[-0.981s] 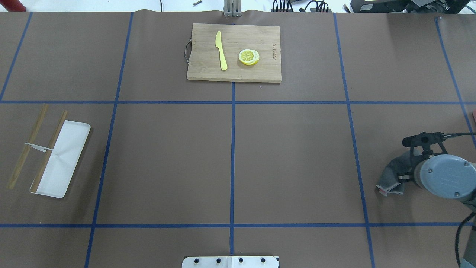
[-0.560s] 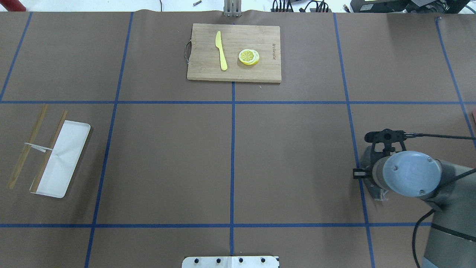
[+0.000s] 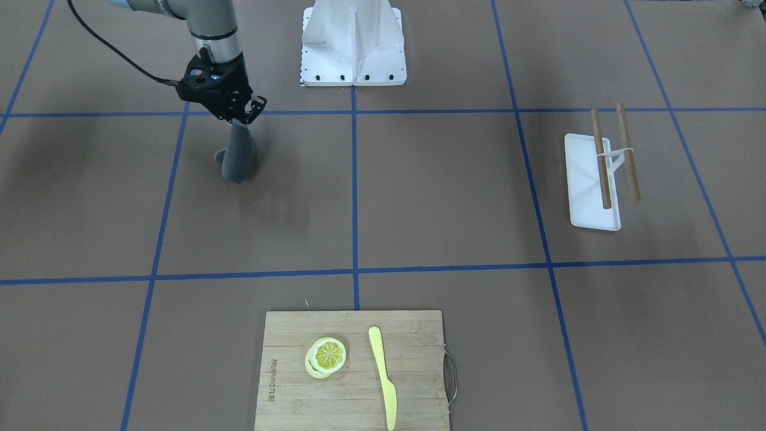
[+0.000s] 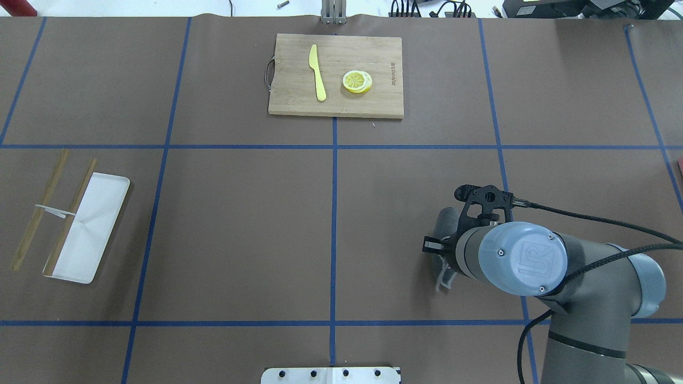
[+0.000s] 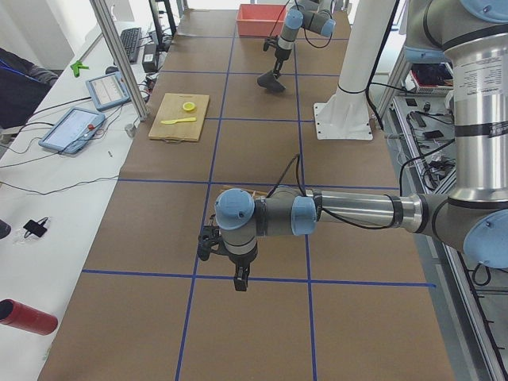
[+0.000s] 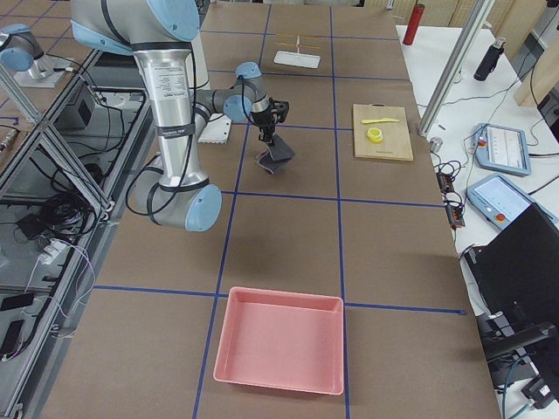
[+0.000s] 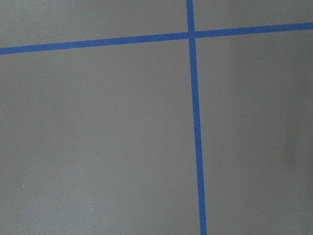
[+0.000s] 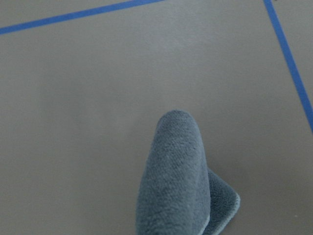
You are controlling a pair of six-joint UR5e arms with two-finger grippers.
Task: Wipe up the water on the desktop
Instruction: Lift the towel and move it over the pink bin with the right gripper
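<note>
Two arms: right one over the desktop (image 4: 240, 224), left one well apart above bare brown surface.
Right gripper (image 3: 238, 118): points down, fingers pinched tight on the top of a grey cloth (image 3: 236, 157).
Grey cloth: folded, hangs from the gripper, lower end clear above the desktop; 4 o'clock from table centre in the overhead view, near a blue tape line.
Left gripper (image 5: 240, 279): seen only from the side, cannot tell how its fingers stand.
Desktop: brown, blue tape grid, spans the whole table.
Cutting board (image 4: 373, 101): 12 o'clock; yellow knife (image 4: 317, 72) and lemon slices (image 4: 357, 81) on it, apart.
White tray (image 4: 101, 224): 9 o'clock; wooden sticks (image 4: 40, 208), one on its edge, one beside.
</note>
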